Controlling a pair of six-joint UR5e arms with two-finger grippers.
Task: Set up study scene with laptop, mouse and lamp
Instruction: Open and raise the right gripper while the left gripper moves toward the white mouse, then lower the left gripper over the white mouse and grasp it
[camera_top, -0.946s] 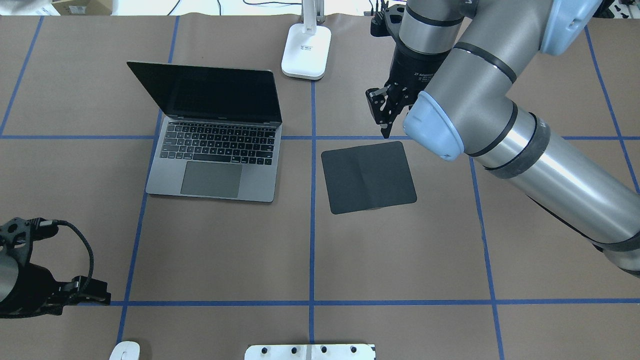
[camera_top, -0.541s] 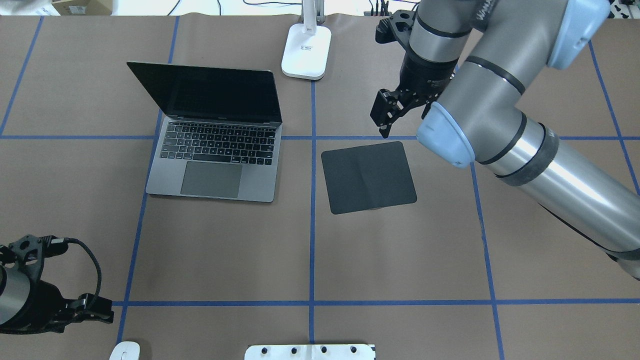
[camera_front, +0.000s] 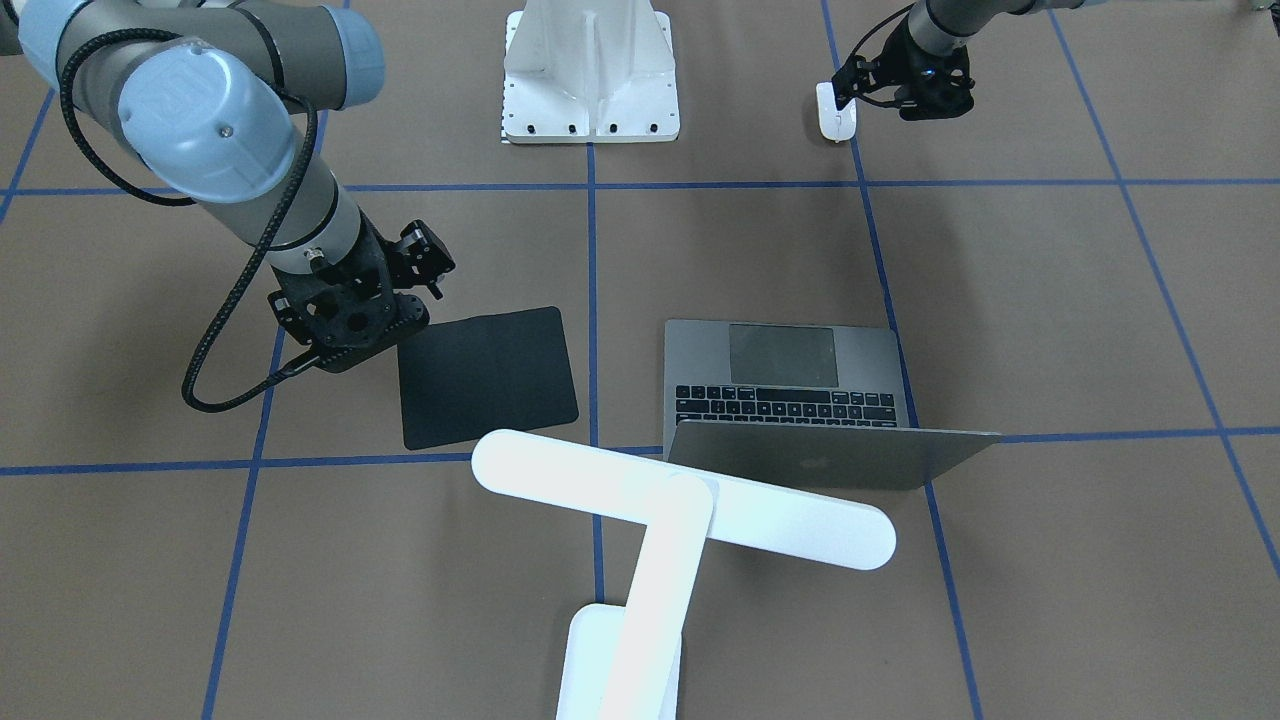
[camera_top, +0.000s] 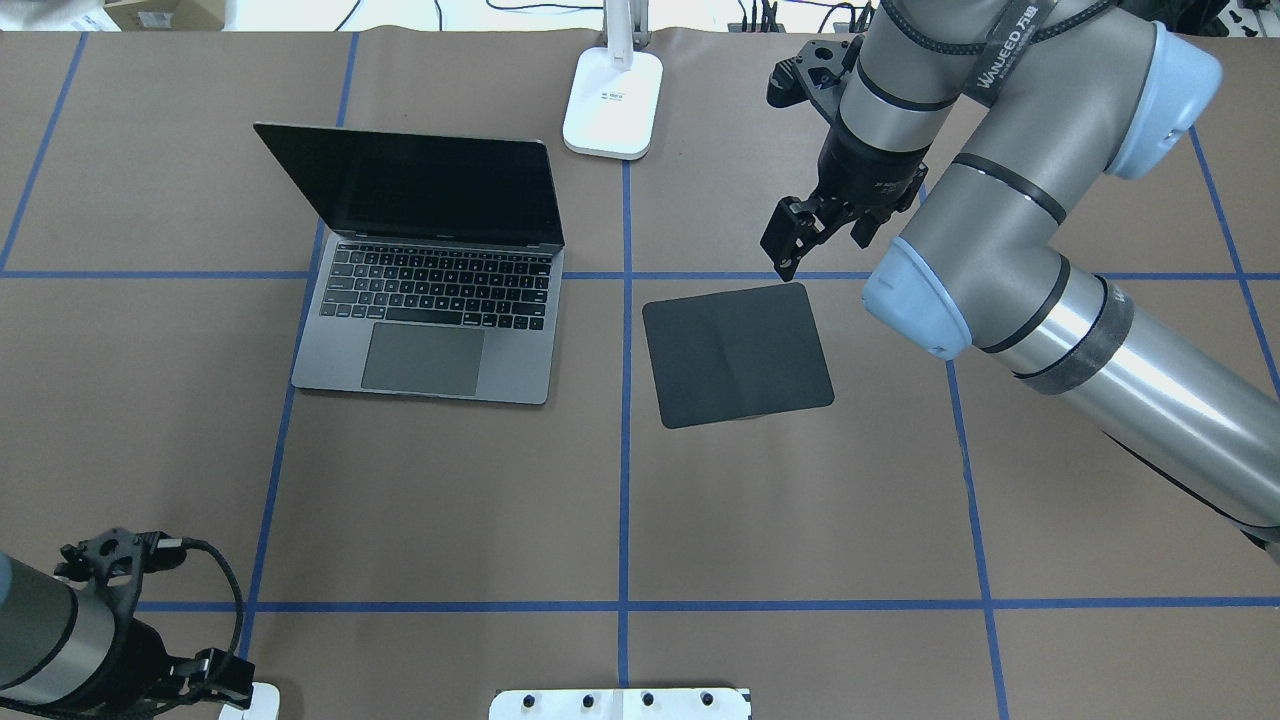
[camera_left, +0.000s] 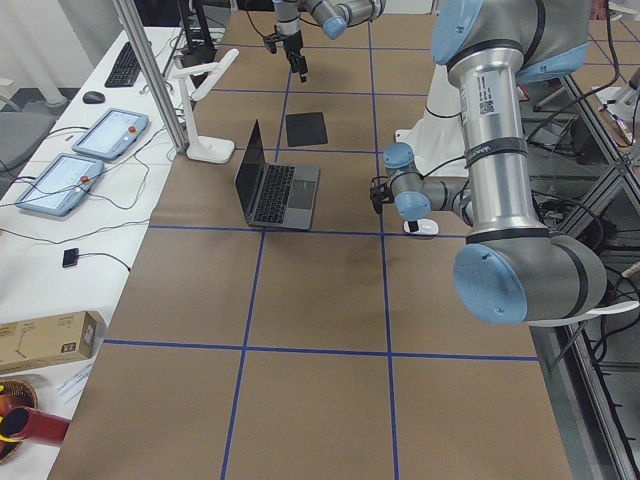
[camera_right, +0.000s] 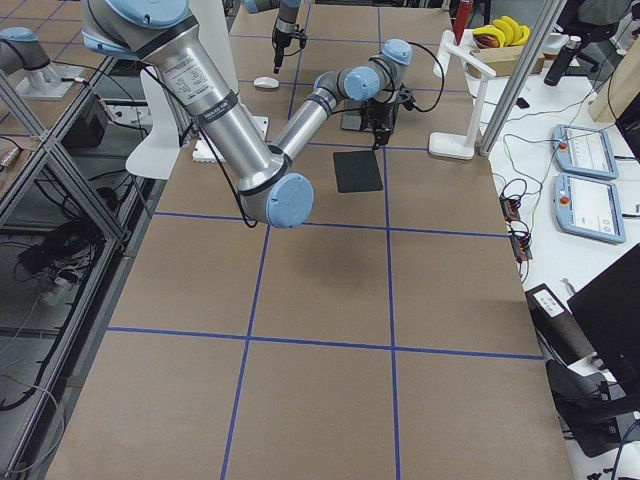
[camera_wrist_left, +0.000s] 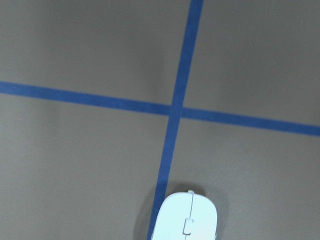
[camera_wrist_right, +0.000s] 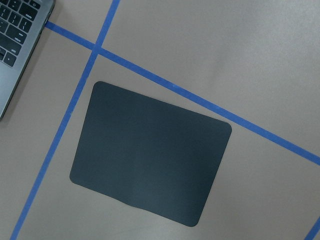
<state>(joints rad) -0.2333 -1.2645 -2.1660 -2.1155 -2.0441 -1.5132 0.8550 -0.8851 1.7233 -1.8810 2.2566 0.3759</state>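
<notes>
Since the mouse (camera_top: 258, 702) lies near left, well apart from the pad (camera_top: 737, 354), the left gripper (camera_top: 232, 682) hangs beside it, presumably to fetch it; it is open, like the right gripper (camera_top: 787, 262).

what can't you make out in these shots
- Mouse: overhead, cut by the bottom edge and partly covered by the left hand; the left wrist view cuts it too.
- Right hand: jaws edge-on overhead, hidden behind its wrist in the front view.
- Lamp: overhead, head cut by the top edge.
</notes>
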